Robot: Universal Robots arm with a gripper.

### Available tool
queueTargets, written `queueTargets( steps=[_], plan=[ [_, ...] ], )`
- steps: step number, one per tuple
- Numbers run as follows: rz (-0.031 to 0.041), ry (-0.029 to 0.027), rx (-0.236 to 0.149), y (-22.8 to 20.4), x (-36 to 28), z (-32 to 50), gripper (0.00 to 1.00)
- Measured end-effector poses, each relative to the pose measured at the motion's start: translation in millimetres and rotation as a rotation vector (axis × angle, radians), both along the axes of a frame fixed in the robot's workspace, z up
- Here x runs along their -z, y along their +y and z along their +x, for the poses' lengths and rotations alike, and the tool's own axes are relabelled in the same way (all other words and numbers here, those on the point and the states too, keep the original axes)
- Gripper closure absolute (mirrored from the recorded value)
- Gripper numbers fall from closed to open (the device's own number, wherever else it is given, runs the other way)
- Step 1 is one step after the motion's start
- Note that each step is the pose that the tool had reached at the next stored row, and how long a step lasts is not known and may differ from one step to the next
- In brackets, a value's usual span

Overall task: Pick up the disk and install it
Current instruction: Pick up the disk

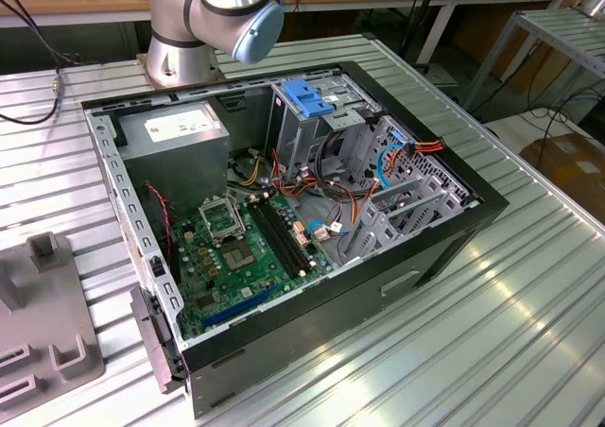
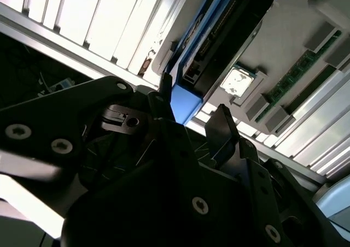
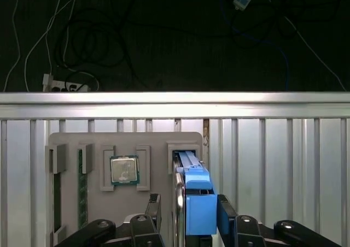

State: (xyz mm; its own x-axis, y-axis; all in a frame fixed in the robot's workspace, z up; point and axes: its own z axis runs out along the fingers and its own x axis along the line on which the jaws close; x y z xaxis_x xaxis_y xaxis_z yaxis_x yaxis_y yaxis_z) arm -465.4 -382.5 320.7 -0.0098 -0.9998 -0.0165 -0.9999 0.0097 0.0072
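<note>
The disk [image 3: 192,195] stands on its edge in a slot of a grey holder plate [image 3: 158,143], its blue carrier frame on top and a silver metal side showing. My gripper [image 3: 188,217] is open and straddles it. One dark finger rests against the blue frame and the other finger [image 3: 154,207] stands a little apart from the metal side. In the second wrist view the disk [image 2: 219,39] runs away from the gripper [image 2: 191,107], with a blue corner between the fingertips. The open computer case [image 1: 454,233] lies on the ribbed table.
The holder plate also carries a processor chip [image 3: 124,169] and memory sticks [image 3: 82,187]. Beyond the table edge [image 3: 175,98] lie dark floor and cables. In the case are a drive cage with a blue latch [image 1: 310,96], a grey power supply [image 1: 180,129] and a motherboard [image 1: 246,247]. A grey fixture [image 1: 47,342] sits at the exterior view's left.
</note>
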Motion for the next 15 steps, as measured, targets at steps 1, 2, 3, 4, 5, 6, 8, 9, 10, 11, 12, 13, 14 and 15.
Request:
queueTargets(
  steps=[1,2,3,4,5,6,8,9,10,11,12,13,14,15],
  plan=[
    [0.0003,-0.0002,0.000,0.0,1.0,-0.3,0.48],
    [0.0007,-0.0002,0.000,0.0,2.0,-0.6,0.48],
    [0.0013,-0.0001,0.000,0.1,3.5,-0.9,0.48],
    [0.0016,-0.0001,0.000,0.4,4.6,-1.0,0.48],
    [0.0015,0.0001,0.000,0.8,5.3,-1.0,0.48],
    [0.0018,0.0001,0.000,1.5,6.3,-1.0,0.48],
    [0.0023,-0.0001,0.000,2.4,8.1,-1.1,0.48],
    [0.0026,-0.0001,0.000,2.7,8.9,-1.1,0.48],
    [0.0031,-0.0002,0.000,3.1,10.4,-1.1,0.48],
    [0.0034,-0.0002,0.000,3.3,11.2,-1.2,0.48],
    [0.0036,-0.0001,0.000,3.4,11.9,-1.3,0.48],
    [0.0040,-0.0002,0.000,3.6,13.0,-1.4,0.48],
    [0.0044,-0.0002,0.000,3.6,13.9,-1.5,0.48],
    [0.0056,-0.0001,0.000,3.8,15.2,-1.5,0.48]
  ],
)
